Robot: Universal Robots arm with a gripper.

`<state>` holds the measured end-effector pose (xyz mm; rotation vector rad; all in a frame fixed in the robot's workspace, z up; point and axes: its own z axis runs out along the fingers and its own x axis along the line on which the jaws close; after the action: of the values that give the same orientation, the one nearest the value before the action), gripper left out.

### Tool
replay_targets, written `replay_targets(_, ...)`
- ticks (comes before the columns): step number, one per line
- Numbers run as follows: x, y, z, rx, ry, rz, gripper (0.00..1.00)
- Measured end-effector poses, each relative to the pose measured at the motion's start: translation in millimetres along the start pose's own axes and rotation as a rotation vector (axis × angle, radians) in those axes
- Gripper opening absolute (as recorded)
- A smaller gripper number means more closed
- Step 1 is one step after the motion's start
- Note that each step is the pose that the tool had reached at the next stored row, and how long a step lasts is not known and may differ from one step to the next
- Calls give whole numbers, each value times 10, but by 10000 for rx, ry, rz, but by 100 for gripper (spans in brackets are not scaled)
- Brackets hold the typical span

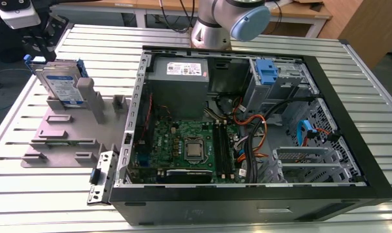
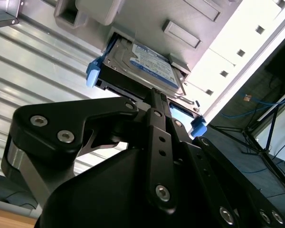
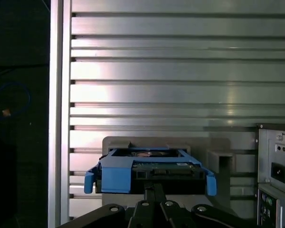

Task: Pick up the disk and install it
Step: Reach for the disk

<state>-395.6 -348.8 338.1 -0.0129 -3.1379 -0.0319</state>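
Tabletop (image 1: 47, 194): ribbed metal slats.
Case (image 1: 248, 208): open, toward the exterior view's right.
Grey stand (image 1: 57, 131): beside it, exterior view's left.

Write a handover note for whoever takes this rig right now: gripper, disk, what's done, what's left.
Gripper: at the upper edge of the disk; a firm grasp cannot be confirmed.
Disk: stands on edge in the grey holder, to the exterior view's left of the open computer case.
Done: gripper lined up on the disk.
Left: disk not yet lifted out, not yet installed in the case.

Silver disk (image 1: 60, 83) w/ blue rails, upright
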Motion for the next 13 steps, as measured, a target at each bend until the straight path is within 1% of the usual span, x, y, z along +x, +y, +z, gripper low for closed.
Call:
replay_targets(7,21,26,5,1,4,-73,11)
replay_targets(13,32,28,7,1,3,-76,11)
